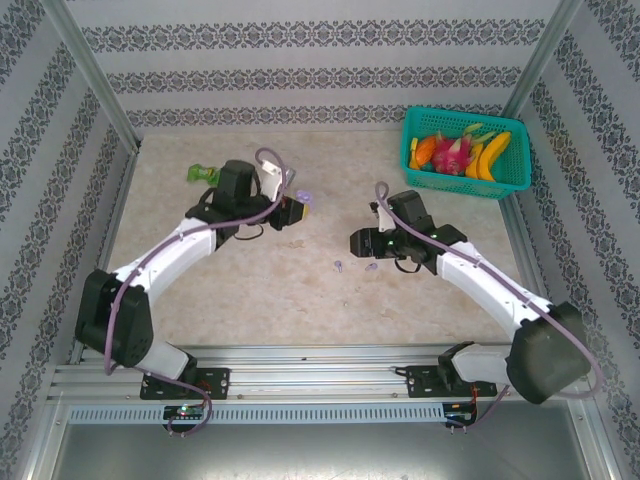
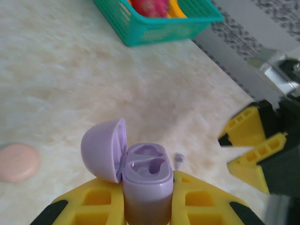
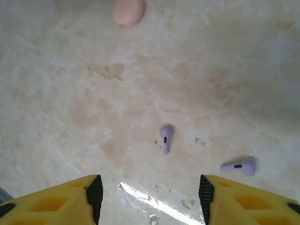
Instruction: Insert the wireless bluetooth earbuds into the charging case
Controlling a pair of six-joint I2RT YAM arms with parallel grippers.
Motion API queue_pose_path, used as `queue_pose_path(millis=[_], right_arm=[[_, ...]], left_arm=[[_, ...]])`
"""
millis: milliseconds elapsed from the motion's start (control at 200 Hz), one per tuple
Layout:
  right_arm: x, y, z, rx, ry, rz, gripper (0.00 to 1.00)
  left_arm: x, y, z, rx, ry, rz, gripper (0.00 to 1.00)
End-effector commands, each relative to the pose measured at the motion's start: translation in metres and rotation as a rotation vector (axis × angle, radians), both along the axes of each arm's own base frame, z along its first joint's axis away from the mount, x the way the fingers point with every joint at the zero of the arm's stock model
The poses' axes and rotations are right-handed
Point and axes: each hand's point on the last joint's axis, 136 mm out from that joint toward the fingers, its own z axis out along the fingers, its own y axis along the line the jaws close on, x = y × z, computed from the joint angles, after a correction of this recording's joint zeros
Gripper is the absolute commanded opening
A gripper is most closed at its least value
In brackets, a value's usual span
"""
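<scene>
The pale marbled surface (image 1: 300,300) carries a teal basket (image 1: 465,185) of fruit at its far right corner. The left fingers (image 2: 201,201) clamp an upright lilac charging case (image 2: 145,176), its lid hinged open and both wells empty. The right fingers (image 3: 51,201) are partly open above the surface. A closed pink case (image 3: 128,11) lies farther off. 1 lilac earbud (image 3: 165,137) lies on the surface beyond the right fingers, and a second lilac earbud (image 3: 241,165) lies apart from it.
</scene>
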Motion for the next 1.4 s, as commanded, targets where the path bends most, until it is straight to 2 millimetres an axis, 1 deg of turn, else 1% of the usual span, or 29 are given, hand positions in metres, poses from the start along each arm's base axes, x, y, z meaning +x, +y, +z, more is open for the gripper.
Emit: queue_pose_path(millis=[0,60,100,280,405,535,659,889,1049,1394], right_arm=[[-0.003,0.0,-0.026,-0.068,0.066,-0.036,0.58],[-0.004,0.004,-0.038,-0.097,0.095,-0.03,0.58],[-0.004,0.007,-0.047,-0.116,0.119,-0.025,0.57],[-0.006,0.019,-0.076,-0.219,0.183,0.02,0.56],[-0.004,0.027,-0.088,-0.283,0.205,0.042,0.55],[0.002,0.032,-0.093,-0.353,0.201,0.048,0.53],[0.01,0.035,-0.096,-0.386,0.193,0.034,0.51],[0.019,0.04,-0.104,-0.421,0.206,0.045,0.48],[0.021,0.042,-0.112,-0.438,0.221,0.059,0.44],[0.022,0.048,-0.122,-0.456,0.239,0.075,0.42]], left_arm=[[0.022,0.017,0.047,-0.087,-0.307,0.21,0.0],[0.021,0.026,0.049,-0.109,-0.346,0.258,0.0],[0.019,0.027,0.047,-0.114,-0.362,0.256,0.0],[0.004,0.01,0.041,-0.151,-0.429,0.122,0.0],[-0.009,0.001,0.046,-0.193,-0.49,0.037,0.0],[-0.019,0.002,0.056,-0.231,-0.573,0.016,0.0],[-0.024,0.005,0.063,-0.233,-0.622,0.017,0.0],[-0.024,0.017,0.077,-0.235,-0.681,0.077,0.0],[-0.024,0.024,0.081,-0.235,-0.696,0.105,0.0],[-0.025,0.03,0.082,-0.23,-0.699,0.123,0.0]])
